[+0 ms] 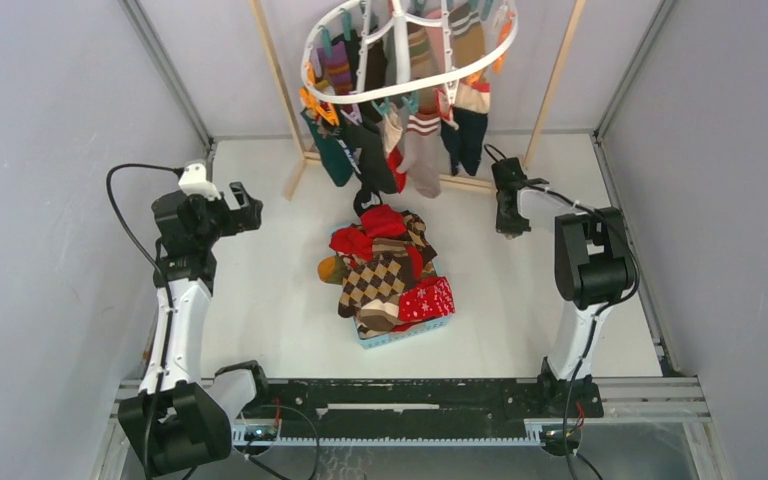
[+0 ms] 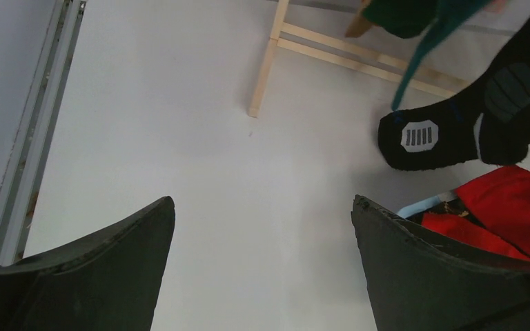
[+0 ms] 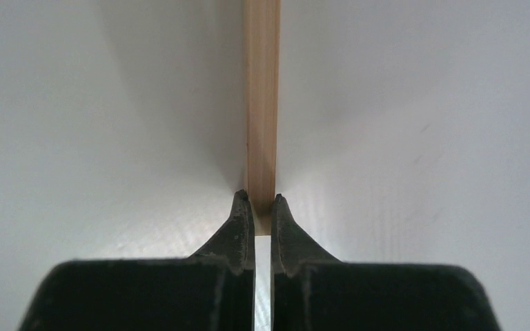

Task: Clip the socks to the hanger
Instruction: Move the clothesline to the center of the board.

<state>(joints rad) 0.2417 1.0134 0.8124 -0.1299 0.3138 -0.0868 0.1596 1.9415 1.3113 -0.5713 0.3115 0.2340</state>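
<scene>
The white oval hanger (image 1: 360,98) hangs at the back with several socks clipped to it by orange and teal clothespins. A pile of loose socks (image 1: 385,275), argyle, red and snowflake, fills the basket at the table's middle. My left gripper (image 1: 247,212) is open and empty, left of the pile; in the left wrist view (image 2: 262,200) it is over bare table. A hanging black sock (image 2: 428,138) and a red sock (image 2: 511,207) lie to its right. My right gripper (image 1: 508,222) points down at the rack's right foot, with the foot's end held between its jaws (image 3: 259,198).
The pale wooden rack (image 1: 295,170) carries the hanger. Its left foot shows in the left wrist view (image 2: 266,69), and a wooden bar (image 3: 262,103) runs straight ahead from between my right fingertips. The light-blue basket (image 1: 400,336) holds the pile. Grey walls close in both sides.
</scene>
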